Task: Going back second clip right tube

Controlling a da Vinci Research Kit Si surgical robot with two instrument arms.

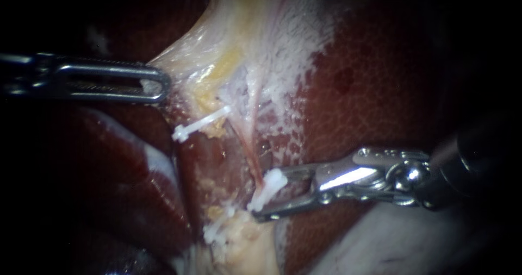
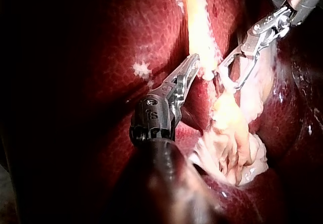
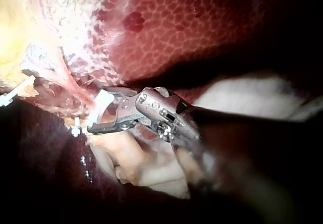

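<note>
**Clip on the right tube, applier at its mouth**

The right instrument [image 1: 267, 194] sits with its jaws parted, a clear gap between them, and the second clip [image 1: 265, 194] lies right across that mouth. The clip is closed over the right tube [image 1: 247, 151], and I judge the jaws are no longer squeezing it (their tips are close enough that a light touch can't be ruled out).

Here is the relation that matters for backing out. The clip lies directly ahead of the jaw tips, on the side away from the shaft. Its long axis slants from upper right to lower left in the endoscope view, crossing the thin reddish tube. The shaft leads off to the right over the liver [image 1: 380, 90]. A straight pull along that shaft should carry the jaws clear without dragging the clip sideways. The snag to watch is the lower jaw, which reaches just past the clip's lower end.

The left instrument [image 1: 162, 85] is well apart and plainly the farther one. Its jaws lie together on the edge of the pale tissue [image 1: 244, 36], holding it taut. Two more clips show, an upper clip [image 1: 200, 125] and a lower clip [image 1: 220, 229].

Small letters, looking like "IS", are marked on the left instrument's wrist.
</note>
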